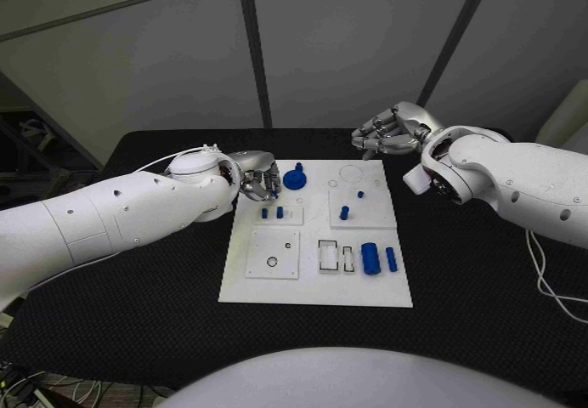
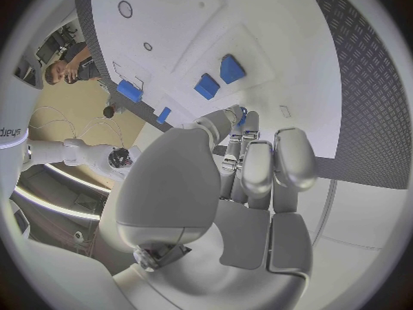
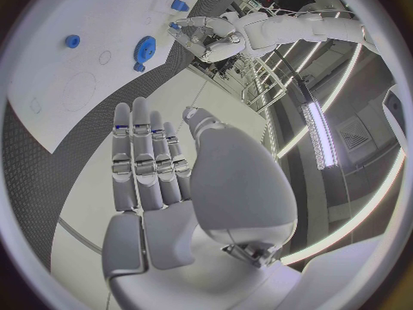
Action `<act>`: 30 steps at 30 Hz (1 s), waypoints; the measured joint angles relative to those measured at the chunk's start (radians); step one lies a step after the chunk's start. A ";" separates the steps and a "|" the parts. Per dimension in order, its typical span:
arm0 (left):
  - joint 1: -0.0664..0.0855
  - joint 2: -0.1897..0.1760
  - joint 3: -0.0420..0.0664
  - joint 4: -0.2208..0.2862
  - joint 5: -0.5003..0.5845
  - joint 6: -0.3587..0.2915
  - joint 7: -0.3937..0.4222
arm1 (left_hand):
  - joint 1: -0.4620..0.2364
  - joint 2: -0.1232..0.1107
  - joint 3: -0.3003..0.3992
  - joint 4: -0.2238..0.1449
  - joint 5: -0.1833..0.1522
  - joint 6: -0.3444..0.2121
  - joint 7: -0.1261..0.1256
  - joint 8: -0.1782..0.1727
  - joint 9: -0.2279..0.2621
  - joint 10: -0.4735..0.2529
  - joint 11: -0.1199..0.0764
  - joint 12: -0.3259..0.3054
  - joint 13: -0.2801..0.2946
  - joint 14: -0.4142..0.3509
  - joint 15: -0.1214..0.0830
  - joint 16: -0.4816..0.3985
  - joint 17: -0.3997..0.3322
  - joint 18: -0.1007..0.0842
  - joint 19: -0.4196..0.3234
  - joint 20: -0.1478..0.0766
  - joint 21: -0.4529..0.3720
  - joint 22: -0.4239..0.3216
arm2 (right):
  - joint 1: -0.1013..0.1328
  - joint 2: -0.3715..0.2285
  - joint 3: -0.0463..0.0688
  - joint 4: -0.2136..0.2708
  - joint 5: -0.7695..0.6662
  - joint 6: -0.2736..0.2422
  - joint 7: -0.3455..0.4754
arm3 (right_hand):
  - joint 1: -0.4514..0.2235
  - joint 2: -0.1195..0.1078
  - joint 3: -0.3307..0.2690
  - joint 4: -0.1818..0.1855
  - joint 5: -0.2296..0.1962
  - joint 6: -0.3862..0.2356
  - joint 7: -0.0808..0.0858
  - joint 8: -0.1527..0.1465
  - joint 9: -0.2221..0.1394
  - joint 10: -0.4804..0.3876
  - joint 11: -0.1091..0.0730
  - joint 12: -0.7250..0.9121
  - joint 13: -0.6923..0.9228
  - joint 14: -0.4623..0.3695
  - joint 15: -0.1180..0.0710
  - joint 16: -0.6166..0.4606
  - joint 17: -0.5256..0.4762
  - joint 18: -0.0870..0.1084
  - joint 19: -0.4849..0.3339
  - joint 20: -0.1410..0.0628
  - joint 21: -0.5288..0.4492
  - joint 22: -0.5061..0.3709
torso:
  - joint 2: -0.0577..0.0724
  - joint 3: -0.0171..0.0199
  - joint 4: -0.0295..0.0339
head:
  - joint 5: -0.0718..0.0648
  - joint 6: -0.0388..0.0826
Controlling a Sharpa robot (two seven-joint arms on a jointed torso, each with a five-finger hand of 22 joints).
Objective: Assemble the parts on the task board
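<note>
The left hand [image 1: 257, 182] is poised at the task board's [image 1: 316, 285] left edge, fingers curled together; whether anything is pinched cannot be told. Just beside its fingertips stands a blue gear [image 1: 296, 178], with small blue pegs [image 1: 278, 210] seated upright in a raised block just below the hand, probably placed there for insertion. Further right, two blue cylinders [image 1: 379, 257] lie well apart from either hand. The right hand [image 1: 386, 132] hovers beyond the board's far right corner, fingers loosely curled on nothing, apparently kept clear.
</note>
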 measured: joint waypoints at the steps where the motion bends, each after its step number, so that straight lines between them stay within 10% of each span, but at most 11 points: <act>1: 0.000 0.000 0.000 0.000 0.001 0.000 0.000 | 0.000 0.000 0.000 0.000 0.000 0.000 0.000 0.000 0.000 0.000 0.000 0.000 0.000 0.000 0.000 0.000 0.000 0.000 0.000 0.000 0.000 0.000 | 0.000 0.000 0.000 0.000 0.000 0.000 0.000 | 0.000 0.000 0.000 0.000 0.000 0.000 0.000 0.000 0.000 0.000 0.000 0.000 0.000 0.000 0.000 0.000 0.000 0.000 0.000 0.000 0.000 0.000 | 0.000 -0.0001 0.0000 | 0.000 0.000; 30: 0.001 0.023 0.001 -0.022 0.006 0.038 -0.010 | -0.011 -0.005 0.000 0.000 -0.008 0.000 0.000 -0.007 0.000 0.000 0.000 -0.019 0.000 -0.007 0.000 0.000 -0.011 0.000 -0.004 0.004 -0.017 0.000 | 0.000 0.001 0.000 -0.002 0.000 0.000 -0.001 | 0.000 0.000 0.000 0.000 0.000 0.000 0.000 0.000 0.000 0.000 0.000 0.000 0.000 0.000 0.000 0.000 0.000 0.000 0.000 0.000 0.000 0.000 | 0.001 -0.0003 -0.0007 | -0.005 -0.003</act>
